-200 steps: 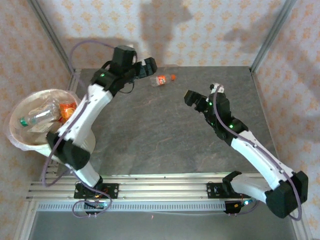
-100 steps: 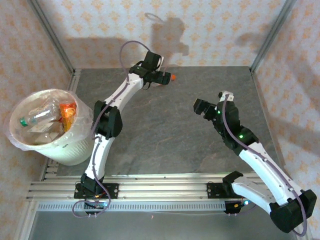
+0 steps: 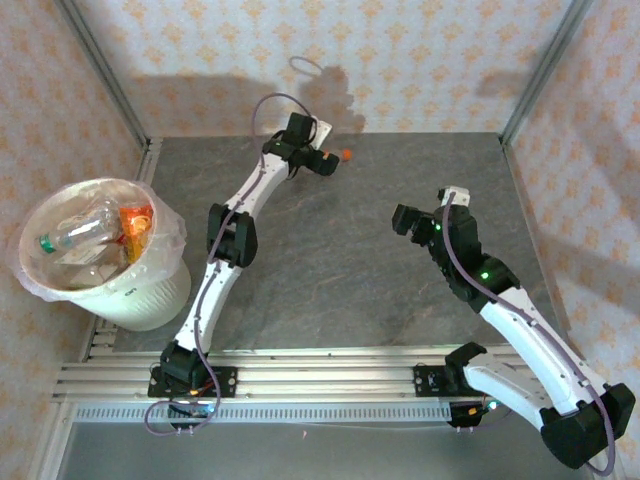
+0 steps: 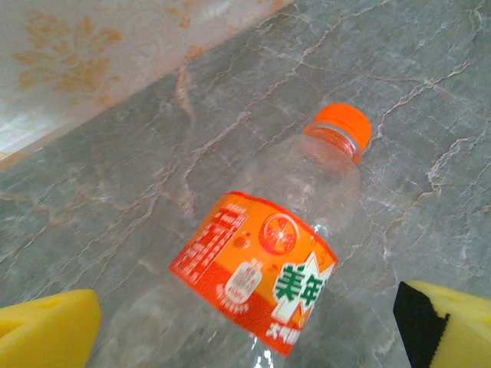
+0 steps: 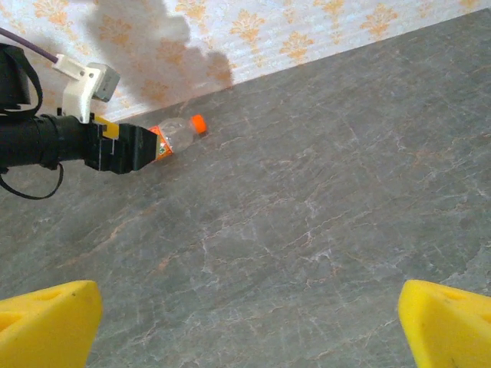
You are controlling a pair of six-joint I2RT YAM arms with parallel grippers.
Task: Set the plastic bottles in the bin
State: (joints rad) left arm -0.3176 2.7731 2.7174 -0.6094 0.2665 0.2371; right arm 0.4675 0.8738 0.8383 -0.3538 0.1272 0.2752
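Observation:
A clear plastic bottle (image 4: pixel 257 264) with an orange label and orange cap (image 3: pixel 346 155) lies on its side on the grey table by the back wall. My left gripper (image 4: pixel 245 337) is open, and its yellow fingertips (image 4: pixel 46 330) stand wide on either side of the bottle's lower body without pressing it. From above, the left gripper (image 3: pixel 320 161) is stretched far back and covers most of the bottle. The right wrist view shows the same bottle (image 5: pixel 178 135) ahead of the left gripper (image 5: pixel 126 149). My right gripper (image 3: pixel 405 218) hangs open over bare table right of centre. The bin (image 3: pixel 140 300) stands at the left with several bottles (image 3: pixel 85 230) inside.
The patterned back wall (image 3: pixel 400 60) runs close behind the bottle. A metal frame post (image 3: pixel 105 80) stands at the back left corner and another (image 3: pixel 540 70) at the back right. The bin's bag (image 3: pixel 60 195) bulges over its rim.
My left arm has swung away from the bin side and stretched out to the back of the table, bringing its open fingers around the orange bottle. The right gripper has drifted slightly right.

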